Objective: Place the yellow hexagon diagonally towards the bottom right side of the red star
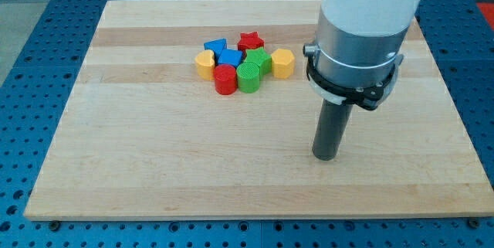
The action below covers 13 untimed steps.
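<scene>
The yellow hexagon [283, 62] stands at the right end of a tight cluster of blocks near the top middle of the board. The red star [250, 42] sits at the cluster's top, up and to the left of the hexagon. My tip [325, 156] rests on the board well below and to the right of the hexagon, apart from all blocks.
The cluster also holds a green star [259, 59], a green cylinder [248, 77], a red cylinder [225, 79], a blue triangle [215, 46], a blue block [230, 57] and a yellow heart-like block [204, 62]. The wooden board [154, 163] lies on a blue perforated table.
</scene>
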### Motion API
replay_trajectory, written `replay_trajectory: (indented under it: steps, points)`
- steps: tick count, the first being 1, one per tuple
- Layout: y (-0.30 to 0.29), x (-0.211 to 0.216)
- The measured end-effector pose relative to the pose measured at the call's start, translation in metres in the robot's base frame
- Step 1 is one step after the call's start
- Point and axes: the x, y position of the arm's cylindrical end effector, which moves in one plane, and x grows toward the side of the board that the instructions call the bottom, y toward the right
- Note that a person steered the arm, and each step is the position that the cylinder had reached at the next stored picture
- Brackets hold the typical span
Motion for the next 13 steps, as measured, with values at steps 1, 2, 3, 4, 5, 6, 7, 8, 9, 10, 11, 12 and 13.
replay_trajectory:
  steps: [1,2,3,4,5,6,7,8,9,10,11,12,13]
  points:
    - [0.000,-0.006]
    - [-0.016,-0.093]
    - [-0.031,-0.195]
    - [-0.031,-0.198]
    - [-0.030,-0.198]
    - [-0.014,-0.266]
    - [-0.015,-0.284]
    - [-0.053,-0.284]
    - [-0.095,-0.277]
    - [-0.132,-0.262]
    - [-0.150,-0.258]
    - [-0.141,-0.232]
    - [-0.139,-0.225]
